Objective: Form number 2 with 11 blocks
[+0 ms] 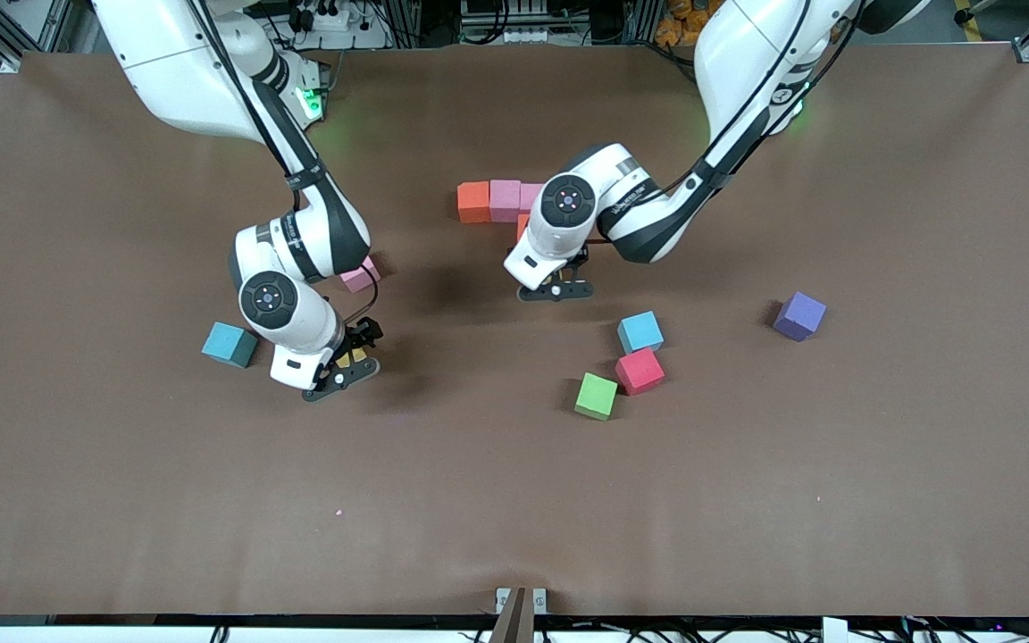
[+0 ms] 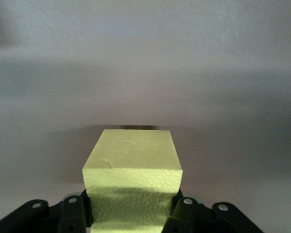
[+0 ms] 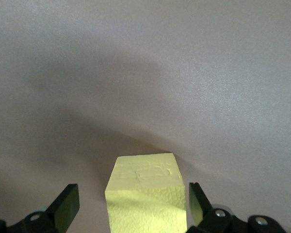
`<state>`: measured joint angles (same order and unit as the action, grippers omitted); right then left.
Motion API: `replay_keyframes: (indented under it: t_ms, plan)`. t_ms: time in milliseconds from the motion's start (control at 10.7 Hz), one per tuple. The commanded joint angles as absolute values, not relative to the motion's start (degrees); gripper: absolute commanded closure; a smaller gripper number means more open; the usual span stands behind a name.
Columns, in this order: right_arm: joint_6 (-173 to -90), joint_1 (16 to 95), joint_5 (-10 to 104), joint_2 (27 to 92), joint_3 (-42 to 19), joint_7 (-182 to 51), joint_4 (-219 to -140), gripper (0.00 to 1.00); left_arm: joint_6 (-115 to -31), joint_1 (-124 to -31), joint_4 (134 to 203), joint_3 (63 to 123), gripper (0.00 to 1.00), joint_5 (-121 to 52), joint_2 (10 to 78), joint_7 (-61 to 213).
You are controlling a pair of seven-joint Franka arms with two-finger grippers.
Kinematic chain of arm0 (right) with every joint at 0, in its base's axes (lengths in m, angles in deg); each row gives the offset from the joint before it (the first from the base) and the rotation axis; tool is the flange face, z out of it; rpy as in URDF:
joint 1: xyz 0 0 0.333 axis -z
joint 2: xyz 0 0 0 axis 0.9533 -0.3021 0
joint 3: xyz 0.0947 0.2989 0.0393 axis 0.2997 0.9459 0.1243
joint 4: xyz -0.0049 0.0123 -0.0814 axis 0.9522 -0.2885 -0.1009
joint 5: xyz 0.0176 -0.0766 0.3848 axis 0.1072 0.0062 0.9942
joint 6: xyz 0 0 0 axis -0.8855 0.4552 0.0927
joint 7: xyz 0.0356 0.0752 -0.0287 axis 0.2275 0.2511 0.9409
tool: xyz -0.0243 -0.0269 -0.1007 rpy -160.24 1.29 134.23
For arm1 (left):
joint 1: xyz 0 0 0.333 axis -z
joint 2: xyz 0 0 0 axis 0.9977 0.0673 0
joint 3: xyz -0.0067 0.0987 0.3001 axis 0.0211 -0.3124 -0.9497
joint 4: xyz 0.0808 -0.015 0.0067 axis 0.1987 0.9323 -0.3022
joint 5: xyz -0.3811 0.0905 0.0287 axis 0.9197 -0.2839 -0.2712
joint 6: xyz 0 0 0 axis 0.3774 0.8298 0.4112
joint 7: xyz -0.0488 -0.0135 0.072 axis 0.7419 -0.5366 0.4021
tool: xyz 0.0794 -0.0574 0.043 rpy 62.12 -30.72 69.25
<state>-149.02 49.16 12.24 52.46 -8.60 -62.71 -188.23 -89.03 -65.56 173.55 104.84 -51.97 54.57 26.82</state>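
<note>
Brown matte covering spreads over the whole tabletop (image 1: 747, 500), with aluminium framing and cables along its edges. No containers stand on it, only loose foam cubes.

Near the middle lies the start of the number 2 (image 1: 501, 202): an orange block (image 1: 473, 202), a pink block (image 1: 505, 200) touching it, and a second pink one (image 1: 530, 195) half covered by the left arm's wrist. A sliver of another orange cube (image 1: 522, 225) shows just below that row; the rest of it is hidden.

The left gripper (image 1: 557, 288) is over the tabletop just in front of this row, its fingers (image 2: 184, 213) clamped on a yellow block (image 2: 132, 167), which only the left wrist view shows clearly.

The right gripper (image 1: 347, 364) sits low toward the right arm's end, its fingers (image 3: 68, 204) spread wide on either side of another yellow block (image 3: 148, 191), not touching it. In the front view only a scrap of this block (image 1: 355, 354) peeks out.

A teal block (image 1: 230, 345) lies beside that gripper, and a pink block (image 1: 360, 275) is partly covered by the right arm. Nearer the front camera a light blue block (image 1: 640, 332), a red block (image 1: 639, 371) and a green block (image 1: 596, 396) cluster close together, the blue and red touching. A purple cube (image 1: 799, 316) rests apart toward the left arm's end.
</note>
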Motion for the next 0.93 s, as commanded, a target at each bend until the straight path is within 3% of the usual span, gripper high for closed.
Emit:
replay_keyframes:
  t_ms: [0, 841]
  plan:
    - [-149.48, 49.39, 10.93, 53.77, -8.47, -62.22, -190.03, 0.0, -88.53, -63.91, 172.27, 104.49, 0.51, -51.93, 55.51, 26.08]
    - [-157.22, 49.65, 10.93, 54.91, -8.39, -61.96, -196.89, 0.0, -88.8, -63.46, 171.21, 104.4, 0.49, -52.9, 56.65, 26.61]
